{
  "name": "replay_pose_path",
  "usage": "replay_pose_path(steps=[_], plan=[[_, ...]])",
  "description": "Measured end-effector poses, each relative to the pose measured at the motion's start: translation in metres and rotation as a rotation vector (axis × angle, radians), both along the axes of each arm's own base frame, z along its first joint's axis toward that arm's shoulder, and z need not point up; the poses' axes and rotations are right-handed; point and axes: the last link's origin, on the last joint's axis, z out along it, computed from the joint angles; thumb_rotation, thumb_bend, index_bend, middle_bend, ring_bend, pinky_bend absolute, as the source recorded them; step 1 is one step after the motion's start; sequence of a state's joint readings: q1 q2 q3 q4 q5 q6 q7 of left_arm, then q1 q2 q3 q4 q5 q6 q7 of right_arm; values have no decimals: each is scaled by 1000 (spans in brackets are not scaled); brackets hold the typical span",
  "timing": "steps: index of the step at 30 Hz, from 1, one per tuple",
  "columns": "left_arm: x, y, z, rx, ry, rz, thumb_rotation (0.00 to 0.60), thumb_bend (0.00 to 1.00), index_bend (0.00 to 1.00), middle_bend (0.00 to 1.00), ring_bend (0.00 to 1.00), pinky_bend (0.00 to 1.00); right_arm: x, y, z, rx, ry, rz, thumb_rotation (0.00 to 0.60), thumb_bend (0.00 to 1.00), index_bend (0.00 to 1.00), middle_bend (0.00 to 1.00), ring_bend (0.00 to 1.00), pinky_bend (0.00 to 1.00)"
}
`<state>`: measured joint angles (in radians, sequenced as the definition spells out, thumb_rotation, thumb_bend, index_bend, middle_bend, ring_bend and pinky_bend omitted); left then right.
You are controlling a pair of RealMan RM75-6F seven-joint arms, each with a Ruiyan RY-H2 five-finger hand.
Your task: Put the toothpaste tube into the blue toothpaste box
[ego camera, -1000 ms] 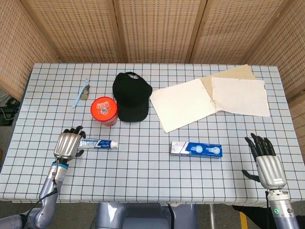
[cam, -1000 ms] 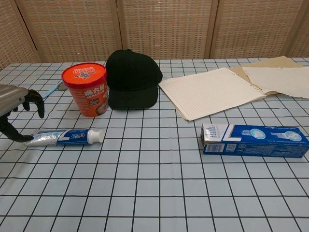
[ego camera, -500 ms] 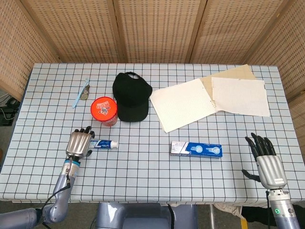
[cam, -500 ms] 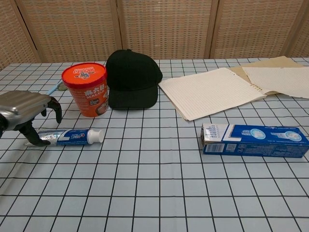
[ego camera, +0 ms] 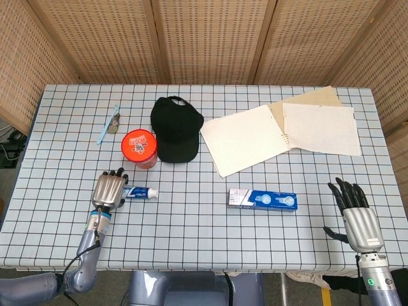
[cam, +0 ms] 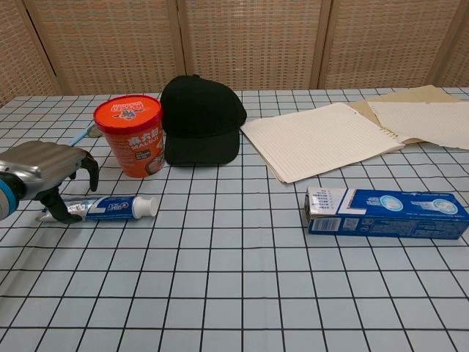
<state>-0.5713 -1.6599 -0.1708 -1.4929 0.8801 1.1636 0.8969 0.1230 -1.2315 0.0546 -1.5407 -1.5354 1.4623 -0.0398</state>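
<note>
The toothpaste tube (ego camera: 141, 192) lies flat on the checked cloth, white cap to the right (cam: 111, 207). My left hand (ego camera: 108, 189) hovers over its tail end with fingers curved down and apart. In the chest view the left hand (cam: 45, 166) has its thumb down beside the tube's flat end, and I see no closed grip. The blue toothpaste box (ego camera: 262, 199) (cam: 386, 213) lies on its side right of centre, its white end toward the tube. Far from both, my right hand (ego camera: 356, 217) hovers at the front right edge with fingers spread, holding nothing.
An orange cup (ego camera: 139, 148) stands just behind the tube, with a black cap (ego camera: 175, 129) beside it. A toothbrush (ego camera: 107, 125) lies at the back left. An open notebook (ego camera: 248, 138) and loose papers (ego camera: 319, 127) cover the back right.
My left hand has slid to the right along the table and now covers the tube's tail end. The tube, box and right hand have not moved.
</note>
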Motion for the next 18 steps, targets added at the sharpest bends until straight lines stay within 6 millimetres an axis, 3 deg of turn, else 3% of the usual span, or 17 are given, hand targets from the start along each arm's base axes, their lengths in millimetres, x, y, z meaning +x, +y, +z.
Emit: replay_pose_path(steps=[18], plan=[[-13, 6, -10, -13, 31, 29, 600, 228, 429, 219, 299, 338, -1, 0, -1, 2, 3, -2, 600, 187, 49, 0, 0, 0]])
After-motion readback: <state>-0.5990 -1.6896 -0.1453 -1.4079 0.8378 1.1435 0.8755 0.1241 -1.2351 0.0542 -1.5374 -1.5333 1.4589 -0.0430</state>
